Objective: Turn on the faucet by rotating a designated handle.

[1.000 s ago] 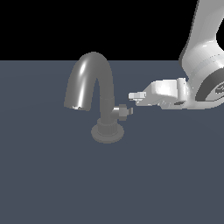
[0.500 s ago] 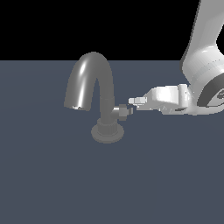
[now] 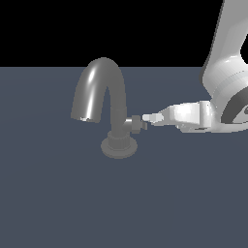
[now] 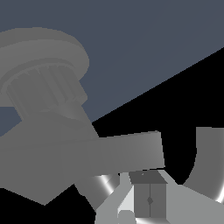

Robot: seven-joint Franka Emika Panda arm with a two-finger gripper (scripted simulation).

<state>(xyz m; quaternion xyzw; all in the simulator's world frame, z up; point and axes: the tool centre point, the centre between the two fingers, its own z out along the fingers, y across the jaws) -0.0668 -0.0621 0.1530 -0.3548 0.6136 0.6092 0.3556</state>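
The grey metal faucet [image 3: 115, 97] stands on the dark floor, its arched spout curving toward the exterior view's left. The handle [image 3: 135, 124], a stubby knob on a short stem, sticks out of the column toward the exterior view's right. My white gripper [image 3: 149, 117] comes in level from that side, its tips against the handle's upper outer end. The fingers look pressed together with nothing between them. In the wrist view the handle [image 4: 122, 153] is a broad grey bar just past my gripper [image 4: 148, 192], with the faucet's ribbed base [image 4: 43, 83] beyond it.
My white arm [image 3: 227, 72] rises at the exterior view's right edge. The flat dark blue-grey floor [image 3: 121, 203] runs around the faucet. Part of the spout's curve [image 4: 205, 162] shows beside the fingers in the wrist view.
My gripper has moved down in the exterior view, closing the gap to the handle until its tips meet the knob. The faucet looks unmoved.
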